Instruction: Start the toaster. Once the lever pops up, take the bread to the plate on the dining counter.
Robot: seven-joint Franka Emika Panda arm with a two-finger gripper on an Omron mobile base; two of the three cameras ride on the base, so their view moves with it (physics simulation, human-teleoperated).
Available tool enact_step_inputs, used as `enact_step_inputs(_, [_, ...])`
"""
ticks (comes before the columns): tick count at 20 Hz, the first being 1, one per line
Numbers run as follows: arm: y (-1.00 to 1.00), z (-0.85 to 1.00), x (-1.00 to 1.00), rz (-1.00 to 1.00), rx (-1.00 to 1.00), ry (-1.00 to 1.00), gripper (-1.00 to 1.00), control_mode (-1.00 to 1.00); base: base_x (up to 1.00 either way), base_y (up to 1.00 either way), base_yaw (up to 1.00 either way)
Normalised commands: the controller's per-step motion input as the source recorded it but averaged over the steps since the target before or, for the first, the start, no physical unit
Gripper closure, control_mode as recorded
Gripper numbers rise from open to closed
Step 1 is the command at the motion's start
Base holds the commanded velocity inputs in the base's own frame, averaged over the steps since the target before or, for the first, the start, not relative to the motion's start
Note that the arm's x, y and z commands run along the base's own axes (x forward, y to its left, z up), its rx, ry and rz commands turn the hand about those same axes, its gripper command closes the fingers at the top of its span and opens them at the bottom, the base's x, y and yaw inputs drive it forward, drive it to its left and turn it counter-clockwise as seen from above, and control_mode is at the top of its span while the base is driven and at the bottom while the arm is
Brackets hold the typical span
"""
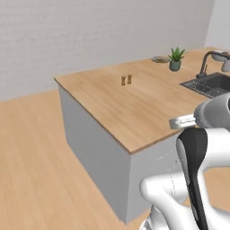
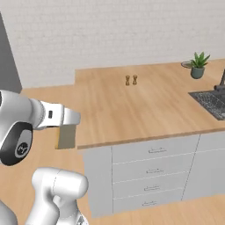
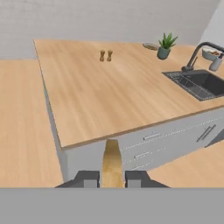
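Gripper (image 3: 112, 178) clamped on the bread (image 3: 112, 164), slice held edge-on between the fingers, just off the near edge of the dining counter (image 3: 100, 96), in front of its drawers. Plate (image 3: 151, 46) at the counter's far edge, touching or just beside the potted plant (image 3: 165, 46). Two shakers (image 3: 105, 55) stand mid-counter; sink (image 3: 199, 84) to the right.

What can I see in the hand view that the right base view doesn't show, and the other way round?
Hand view alone: the curved faucet's whole arc and the pincer fingers shut on the bread. Right base view alone: the full stack of drawers under the dining counter. Both: the bread, the two small shakers, the potted plant, the plate and the sink.
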Motion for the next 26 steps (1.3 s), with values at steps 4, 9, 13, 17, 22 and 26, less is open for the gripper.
enact_step_inputs(4, [0.00,0.00,0.00,0.00,0.00,0.00,1.00,1.00,0.20,1.00,-0.33])
enact_step_inputs(9, [0.00,0.00,0.00,0.00,0.00,0.00,1.00,1.00,0.41,1.00,-0.34])
enact_step_inputs(13, [0.00,0.00,0.00,0.00,0.00,0.00,1.00,1.00,0.66,1.00,-0.33])
enact_step_inputs(17, [0.00,0.00,0.00,0.00,0.00,0.00,1.00,1.00,0.86,1.00,-0.30])
enact_step_inputs(22, [0.00,0.00,0.00,0.00,0.00,0.00,1.00,1.00,0.94,1.00,-0.29])
enact_step_inputs(26, [0.00,0.00,0.00,0.00,0.00,0.00,1.00,1.00,0.98,1.00,-0.29])
